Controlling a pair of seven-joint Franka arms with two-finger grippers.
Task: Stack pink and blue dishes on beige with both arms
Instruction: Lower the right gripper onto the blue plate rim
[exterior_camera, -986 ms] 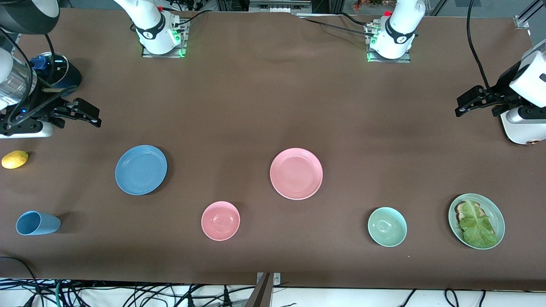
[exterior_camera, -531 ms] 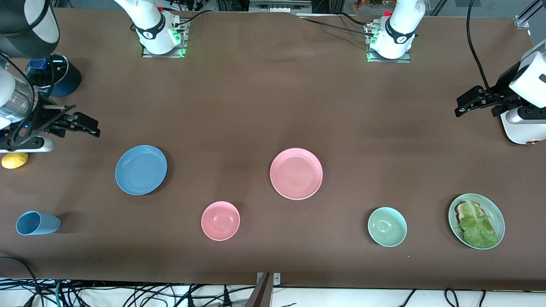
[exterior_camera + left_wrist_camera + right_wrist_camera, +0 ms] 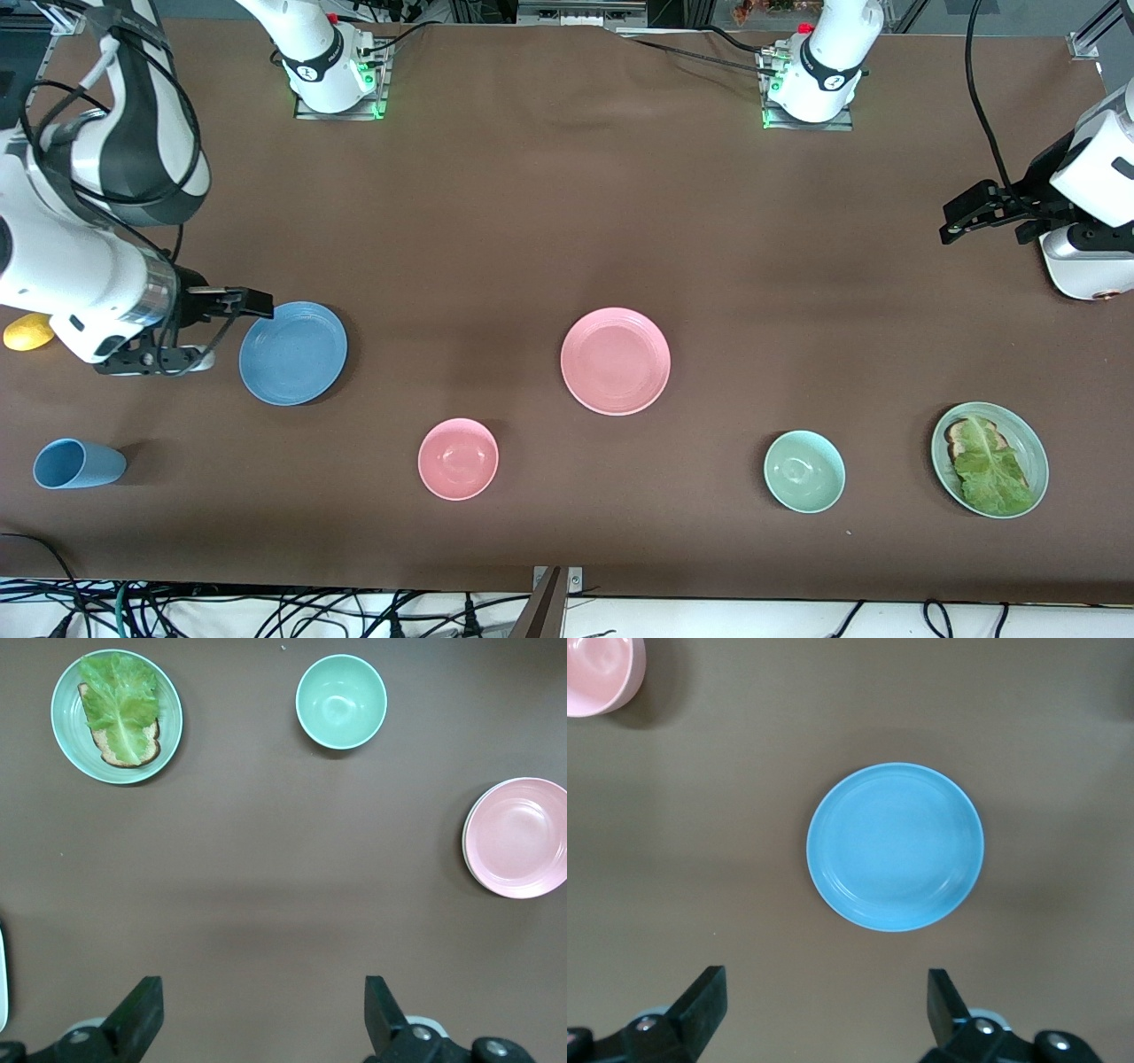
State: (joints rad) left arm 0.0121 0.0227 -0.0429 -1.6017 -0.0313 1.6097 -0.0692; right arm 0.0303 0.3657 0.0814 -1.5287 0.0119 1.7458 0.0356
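At the right arm's end of the brown table, swung in since a second ago from over bare cloth by the edge: right gripper, fingers spread wide and holding nothing, now high above the table, with the arm's body now covering part of the lemon. Barely shifted over the left arm's end, hanging above bare cloth: left gripper, jaws likewise parted and empty. Unmoved on the cloth: blue plate, flat, round, matte, rings showing inside the rim; pink plate, same size and ringed rim, near the table's middle, well apart from the blue one. Nearer the front camera: pink bowl, blue cup on its side, pale green bowl, green plate with lettuce over toast. No beige plate in sight.
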